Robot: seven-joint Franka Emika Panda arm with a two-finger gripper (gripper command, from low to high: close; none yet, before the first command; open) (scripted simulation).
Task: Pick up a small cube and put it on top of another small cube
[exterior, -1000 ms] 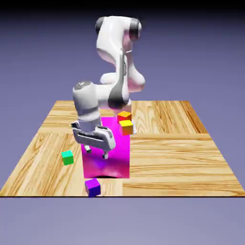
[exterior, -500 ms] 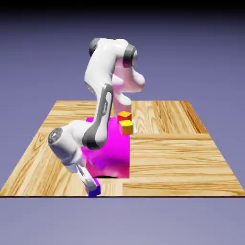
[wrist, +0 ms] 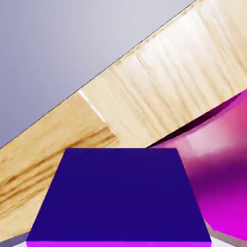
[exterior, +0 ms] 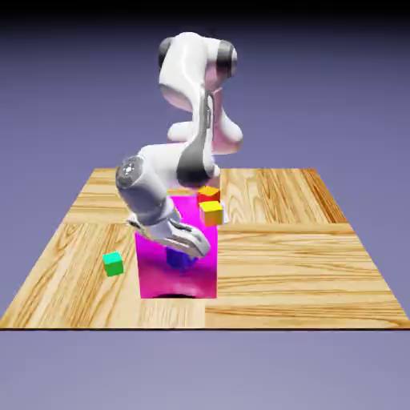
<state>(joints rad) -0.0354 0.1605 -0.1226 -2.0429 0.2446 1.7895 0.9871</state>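
My gripper (exterior: 181, 255) is shut on the small purple cube (exterior: 177, 260) and holds it in the air, in front of the big magenta cube (exterior: 192, 276). In the hand view the small purple cube's dark blue side (wrist: 120, 193) fills the lower half and hides my fingertips. A small orange-yellow cube (exterior: 211, 213) shows at the magenta cube's top right corner, with a red-orange cube (exterior: 208, 193) just behind it. The small green cube (exterior: 113, 263) lies on the table at the exterior view's left.
The wooden table (exterior: 304, 256) stretches out to the exterior view's right of the magenta cube. In the hand view the table's wood (wrist: 159, 87) runs diagonally, with the magenta cube (wrist: 222, 164) at the right and the backdrop beyond the table's edge.
The arm dropped to the purple cube at the table's front edge, closed on it, and has now lifted it up and back in front of the magenta cube.
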